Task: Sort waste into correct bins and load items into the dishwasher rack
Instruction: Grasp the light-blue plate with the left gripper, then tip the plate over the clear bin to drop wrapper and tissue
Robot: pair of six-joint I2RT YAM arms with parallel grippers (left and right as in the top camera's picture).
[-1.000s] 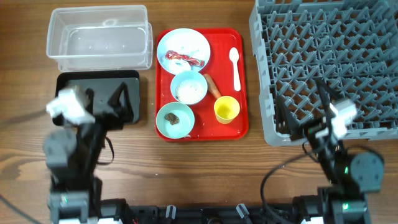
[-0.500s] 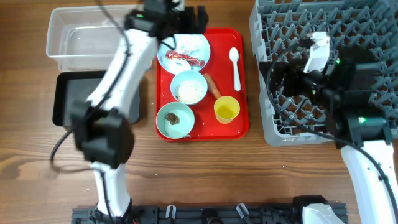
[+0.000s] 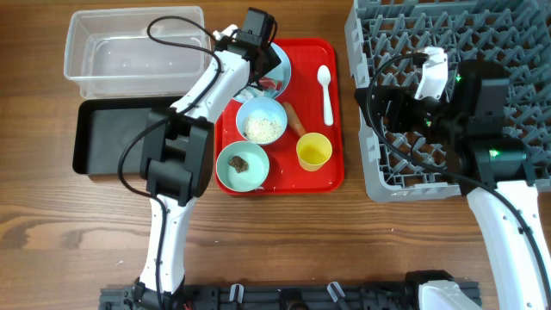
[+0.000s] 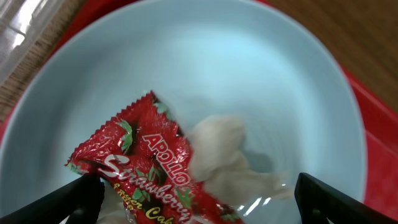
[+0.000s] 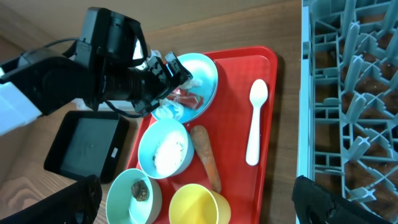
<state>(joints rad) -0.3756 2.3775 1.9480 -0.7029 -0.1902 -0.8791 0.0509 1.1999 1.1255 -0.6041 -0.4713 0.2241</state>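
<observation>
My left gripper (image 4: 199,208) is open, low over the pale blue plate (image 4: 261,68), its fingers on either side of the red crinkled wrapper (image 4: 149,168) and the white crumpled scrap (image 4: 227,155). In the overhead view the left gripper (image 3: 256,62) covers much of the plate (image 3: 282,67). My right gripper (image 3: 389,105) is open and empty, held above the left edge of the grey rack (image 3: 482,43). The pale blue bowl of rice (image 3: 261,122), the teal bowl with the brown lump (image 3: 242,165), the yellow cup (image 3: 313,151), the carrot piece (image 3: 295,119) and the white spoon (image 3: 325,86) lie on the red tray (image 3: 336,176).
The clear tub (image 3: 138,52) stands at the back left, with the black tray (image 3: 112,138) just in front of it, both left of the red tray. The left arm's cable loops over the tub. The rack fills the right side of the table.
My left arm has swung from over the black tray to the plate and lowered onto the wrapper. My right arm has come down and reached over the rack's left edge.
</observation>
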